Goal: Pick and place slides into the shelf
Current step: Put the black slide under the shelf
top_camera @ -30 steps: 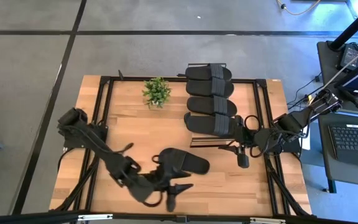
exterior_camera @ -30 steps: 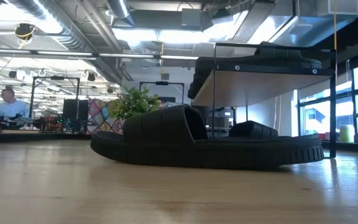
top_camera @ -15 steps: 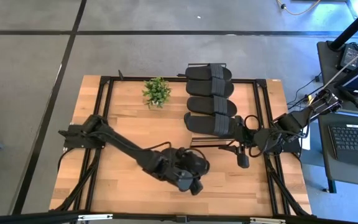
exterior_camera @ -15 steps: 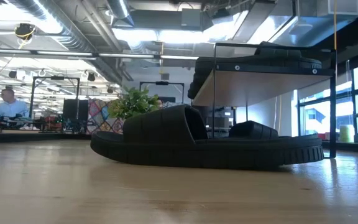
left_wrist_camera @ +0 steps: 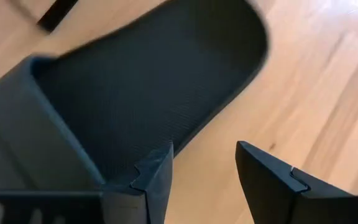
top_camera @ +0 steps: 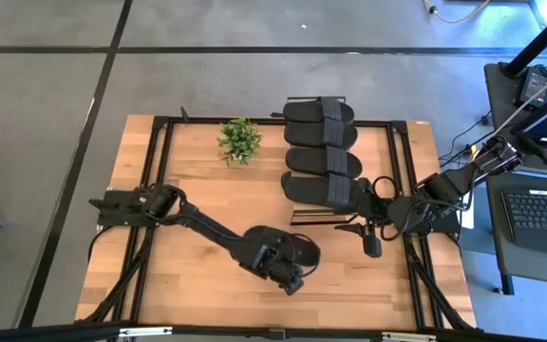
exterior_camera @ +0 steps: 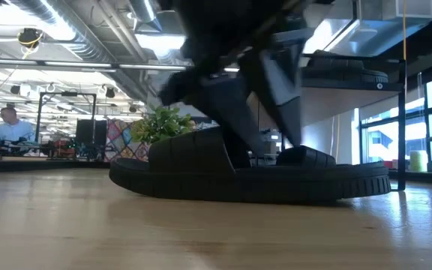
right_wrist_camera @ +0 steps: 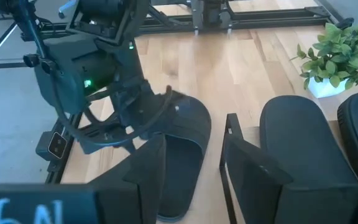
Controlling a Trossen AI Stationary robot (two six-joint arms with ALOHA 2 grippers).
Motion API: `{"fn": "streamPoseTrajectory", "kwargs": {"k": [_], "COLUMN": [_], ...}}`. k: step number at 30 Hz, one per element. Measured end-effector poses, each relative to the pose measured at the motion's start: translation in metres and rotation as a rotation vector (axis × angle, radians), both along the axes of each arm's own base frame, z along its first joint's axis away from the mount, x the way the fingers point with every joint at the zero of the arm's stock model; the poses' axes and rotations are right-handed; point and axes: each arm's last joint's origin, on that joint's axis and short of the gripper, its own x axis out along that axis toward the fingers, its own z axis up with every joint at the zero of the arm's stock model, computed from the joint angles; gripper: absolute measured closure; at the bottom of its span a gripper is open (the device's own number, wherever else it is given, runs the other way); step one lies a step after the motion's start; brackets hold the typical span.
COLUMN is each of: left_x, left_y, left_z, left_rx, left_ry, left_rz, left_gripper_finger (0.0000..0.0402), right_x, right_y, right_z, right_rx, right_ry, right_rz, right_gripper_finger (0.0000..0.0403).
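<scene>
One black slide [top_camera: 304,249] lies sole down on the wooden table, near its front edge. My left gripper [top_camera: 292,277] hangs open just over it and slants down. In the left wrist view [left_wrist_camera: 204,155] one finger stands over the footbed [left_wrist_camera: 166,81], the other over bare table, with the sole's side edge between them. Whether they touch it I cannot tell. Several more slides [top_camera: 321,150] lie side by side on top of the shelf [exterior_camera: 313,97]. My right gripper [top_camera: 368,237] waits open beside the shelf, off the table.
A small potted plant [top_camera: 239,140] stands at the far side of the table, left of the shelf. Black frame rails [top_camera: 156,171] run along the table's left and right sides. Bare wood lies left of the slide [top_camera: 188,275].
My left gripper has come down over the slide, tipping from nearly level to steeply downward. It now shows in the low view, above the slide. The slide has stayed where it was.
</scene>
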Motion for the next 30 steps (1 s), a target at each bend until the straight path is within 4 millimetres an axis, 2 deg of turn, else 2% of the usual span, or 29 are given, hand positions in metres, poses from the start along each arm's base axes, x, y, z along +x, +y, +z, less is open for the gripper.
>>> {"fn": "streamPoseTrajectory", "kwargs": {"k": [8, 17, 24, 30], "left_x": [-0.026, -0.057, -0.069, -0.074], "left_y": [-0.003, 0.008, 0.015, -0.003], "left_z": [-0.005, -0.006, 0.001, 0.007], "left_rx": [0.031, 0.165, 0.254, 0.213], "left_ry": [0.219, 0.511, 0.591, 0.521], "left_rz": [0.038, 0.131, 0.189, 0.152], "left_gripper_finger": [0.0235, 0.0235, 0.0235, 0.0235], "right_x": [0.003, 0.013, 0.021, 0.02], "right_y": [0.002, 0.008, 0.012, 0.012], "right_z": [-0.003, -0.013, -0.022, -0.022], "right_rx": [-0.008, -0.042, -0.066, -0.071], "right_ry": [0.012, 0.061, 0.097, 0.1], "right_rz": [0.001, 0.002, 0.003, 0.005], "right_gripper_finger": [0.0236, 0.0236, 0.0236, 0.0236]}}
